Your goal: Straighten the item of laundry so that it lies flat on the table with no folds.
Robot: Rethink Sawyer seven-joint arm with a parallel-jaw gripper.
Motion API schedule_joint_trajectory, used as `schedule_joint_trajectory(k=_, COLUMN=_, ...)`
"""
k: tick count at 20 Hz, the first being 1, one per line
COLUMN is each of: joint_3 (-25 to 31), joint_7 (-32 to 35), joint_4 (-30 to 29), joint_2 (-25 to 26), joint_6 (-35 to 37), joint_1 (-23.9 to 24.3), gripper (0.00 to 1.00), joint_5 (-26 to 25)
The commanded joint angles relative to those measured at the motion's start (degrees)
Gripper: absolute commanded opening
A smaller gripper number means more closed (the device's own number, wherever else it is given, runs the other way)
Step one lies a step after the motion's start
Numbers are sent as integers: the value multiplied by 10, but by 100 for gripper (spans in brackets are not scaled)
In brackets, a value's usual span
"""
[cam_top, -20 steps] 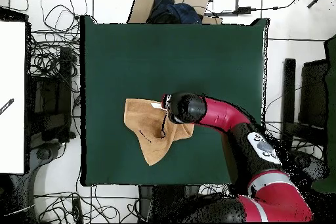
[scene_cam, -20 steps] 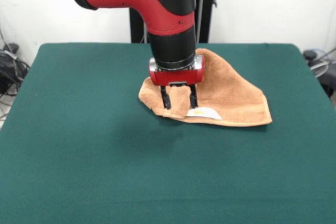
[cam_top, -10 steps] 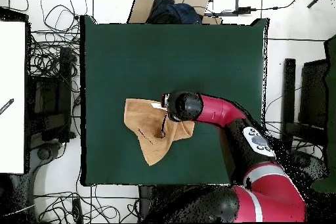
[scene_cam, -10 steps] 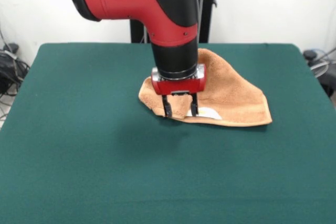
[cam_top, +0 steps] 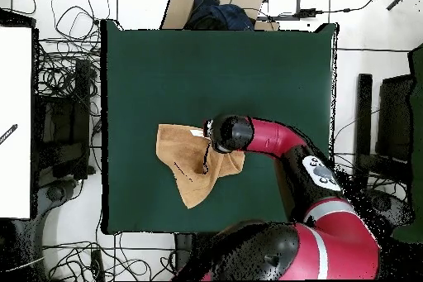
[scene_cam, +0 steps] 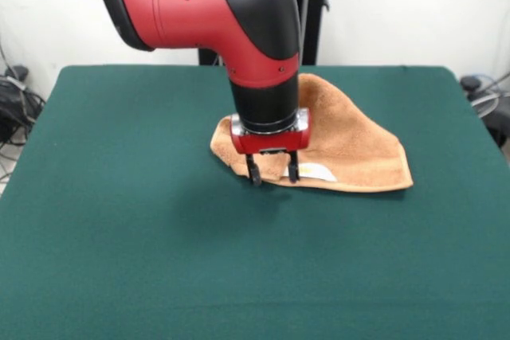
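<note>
The item of laundry [scene_cam: 351, 145], an orange-tan towel, lies folded into a rough triangle right of the middle of the green table [scene_cam: 119, 236]. Its white label [scene_cam: 315, 171] shows at the near edge. My gripper [scene_cam: 273, 175] stands upright at the towel's near left corner, tips down almost on the cloth. It is open, with a raised fold of towel between the two fingers [scene_cam: 253, 173]. In the overhead view the towel [cam_top: 183, 167] lies left of centre on the table [cam_top: 248, 64], and the arm's wrist [cam_top: 229, 133] hides the gripper.
Tangled cables [cam_top: 66, 80] and equipment ring the table in the overhead view, with a white surface [cam_top: 15, 121] at the left and a cardboard box [cam_top: 211, 2] at the top edge. More cables [scene_cam: 12, 101] lie off the table's left side.
The gripper has come down over the second, from a little higher to almost touching the table. The fold between its fingers has not moved.
</note>
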State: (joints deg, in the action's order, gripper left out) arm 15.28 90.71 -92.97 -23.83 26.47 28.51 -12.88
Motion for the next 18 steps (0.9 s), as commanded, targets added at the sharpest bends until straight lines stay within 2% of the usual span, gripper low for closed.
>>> schedule_joint_trajectory(k=1, joint_3=32, joint_7=-32, joint_4=34, joint_2=12, joint_6=54, joint_1=-4, gripper=100, joint_5=-31)
schedule_joint_trajectory(k=18, joint_3=33, joint_7=-20, joint_4=23, joint_2=8, joint_6=50, joint_1=-1, gripper=100, joint_5=-26)
